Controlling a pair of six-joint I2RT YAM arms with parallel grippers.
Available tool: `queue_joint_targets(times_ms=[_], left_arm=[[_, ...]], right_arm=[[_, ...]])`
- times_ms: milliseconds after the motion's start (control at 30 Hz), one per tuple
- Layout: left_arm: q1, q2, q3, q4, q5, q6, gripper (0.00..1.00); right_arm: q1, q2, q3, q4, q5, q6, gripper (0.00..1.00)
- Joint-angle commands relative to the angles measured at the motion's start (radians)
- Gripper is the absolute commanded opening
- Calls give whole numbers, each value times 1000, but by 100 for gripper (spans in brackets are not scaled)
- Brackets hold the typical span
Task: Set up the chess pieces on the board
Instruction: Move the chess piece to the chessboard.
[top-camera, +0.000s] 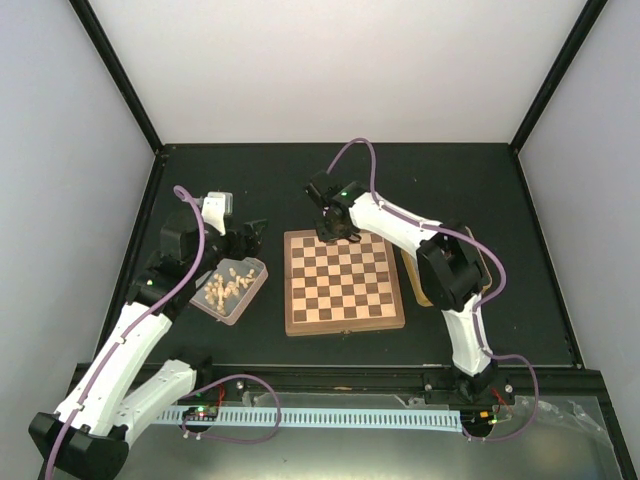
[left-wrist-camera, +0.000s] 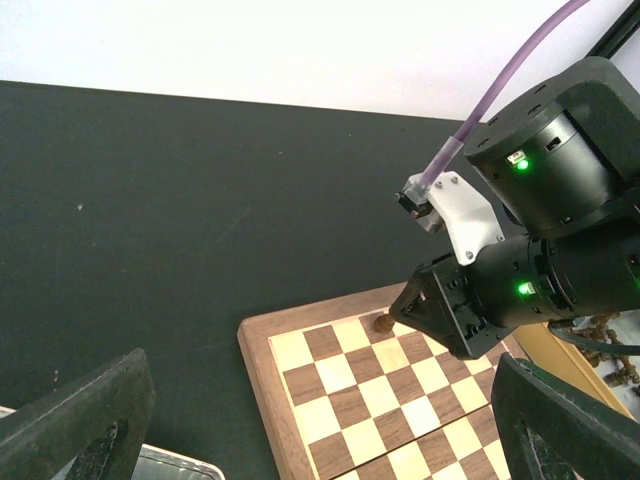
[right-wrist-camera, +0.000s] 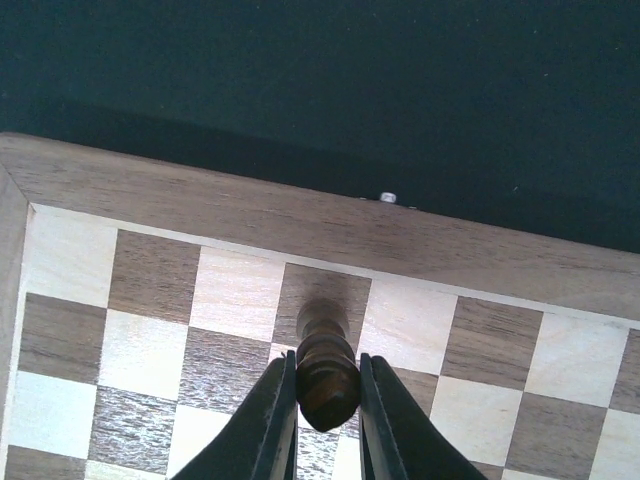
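Counting from above, one board (top-camera: 345, 290) is found at the middle of the bench (top-camera: 480, 190), and one dark piece (right-wrist-camera: 327, 375) is made out with certainty. It is pinched upright between the fingers (right-wrist-camera: 265, 425) of the right claw (top-camera: 336, 236), over the fourth square from the left in the board's far row, a dark one. Whether its base touches that square cannot be told. One tray (top-camera: 250, 300) is set askew just left of the board, and a heap of pale pieces (top-camera: 228, 285) is held in it. They are too small and crowded to be numbered, though more than a dozen are seen. A second, tan holder (top-camera: 410, 272) lies just right of the board, mostly hidden under the right arm, and a few more dark pieces (left-wrist-camera: 608, 328) are glimpsed in it from the left wrist view. The right arm is stretched forward and leftward over the holder, its wrist bent down at the board's far edge. The left arm is raised from its base and angled toward the far right. The left claw (top-camera: 252, 232) is held wide apart in the air beyond the tray, near the board's far left corner, with nothing between its fingers. The bench is matt black, closed in by white walls (top-camera: 330, 70) and black corner posts (top-camera: 115, 75).
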Motion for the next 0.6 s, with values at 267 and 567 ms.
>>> queue_joint_targets(times_ms=[267,567], left_arm=[[8,1,-1,-9,-10,3,94],[10,4,-2,-7,-7,2,94]], right_arm=[[3,47,68,-37,16,-24,22],[4,43,78,-58,18,-34,29]])
